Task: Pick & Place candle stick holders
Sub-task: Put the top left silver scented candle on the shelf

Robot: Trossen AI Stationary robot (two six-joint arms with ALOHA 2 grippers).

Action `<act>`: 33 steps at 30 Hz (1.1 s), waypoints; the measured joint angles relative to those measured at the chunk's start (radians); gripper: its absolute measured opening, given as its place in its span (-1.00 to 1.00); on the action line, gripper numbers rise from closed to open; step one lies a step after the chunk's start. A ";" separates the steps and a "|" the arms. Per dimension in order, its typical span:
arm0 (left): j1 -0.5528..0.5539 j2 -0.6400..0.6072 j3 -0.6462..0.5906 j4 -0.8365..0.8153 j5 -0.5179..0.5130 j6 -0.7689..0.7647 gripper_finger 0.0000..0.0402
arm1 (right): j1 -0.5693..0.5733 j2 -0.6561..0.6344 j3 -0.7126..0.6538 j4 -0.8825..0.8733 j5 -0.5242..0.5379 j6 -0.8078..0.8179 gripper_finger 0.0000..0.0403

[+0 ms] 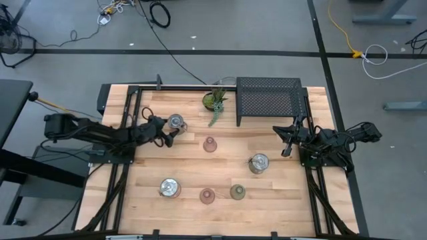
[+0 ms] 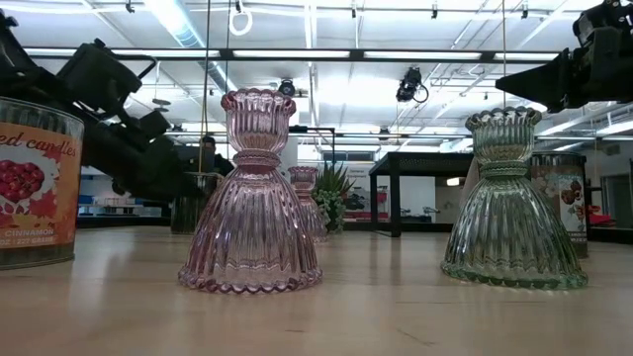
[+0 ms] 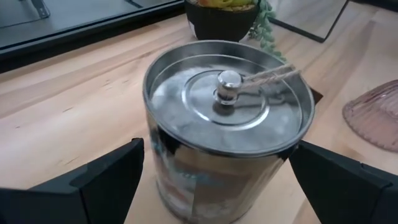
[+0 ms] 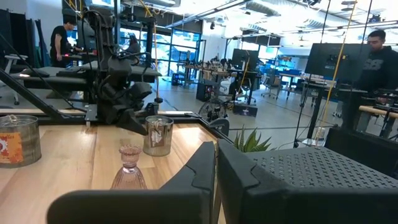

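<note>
Three silver candle tins stand upright on the wooden table: one at the far left [image 1: 175,122], one at the right [image 1: 259,163], one near left [image 1: 169,188]. Two pink glass holders [image 1: 209,144] [image 1: 207,195] and an olive-green one [image 1: 237,192] stand on their wide bases. My left gripper [image 3: 217,152] is open, and its fingers [image 3: 112,180] flank the far-left tin [image 3: 227,124] low on its sides; no touch shows. My right gripper [image 4: 216,168] is shut, with nothing in it, above the table's right edge [image 1: 288,143].
A small potted plant [image 1: 215,101] stands just beyond the far-left tin, and a pink holder [image 3: 373,118] is close on its right. A black mesh rack [image 1: 269,97] fills the far right of the table. People stand in the room beyond the table.
</note>
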 joint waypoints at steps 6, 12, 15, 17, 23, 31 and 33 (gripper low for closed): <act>0.022 0.143 0.000 0.161 0.023 0.025 0.99 | 0.000 0.000 0.000 0.000 0.000 0.000 -0.91; 0.046 0.282 0.010 0.309 0.050 0.022 0.99 | 0.000 0.000 0.000 0.000 0.000 0.000 -0.91; 0.046 0.314 0.034 0.318 0.052 0.015 0.99 | 0.000 0.000 0.000 0.000 0.000 0.000 -0.91; 0.045 0.328 0.050 0.318 0.053 0.015 0.99 | 0.000 0.000 0.000 0.000 0.000 0.000 -0.91; 0.043 0.331 0.104 0.314 0.056 0.011 0.99 | 0.000 0.000 0.000 0.000 0.000 0.000 -0.91; 0.053 0.328 0.145 0.223 -0.072 0.036 0.84 | 0.000 0.000 0.000 0.000 0.000 0.000 -0.91; 0.055 0.328 0.145 0.213 -0.063 0.038 0.80 | 0.000 0.000 0.000 0.000 0.000 0.000 -0.91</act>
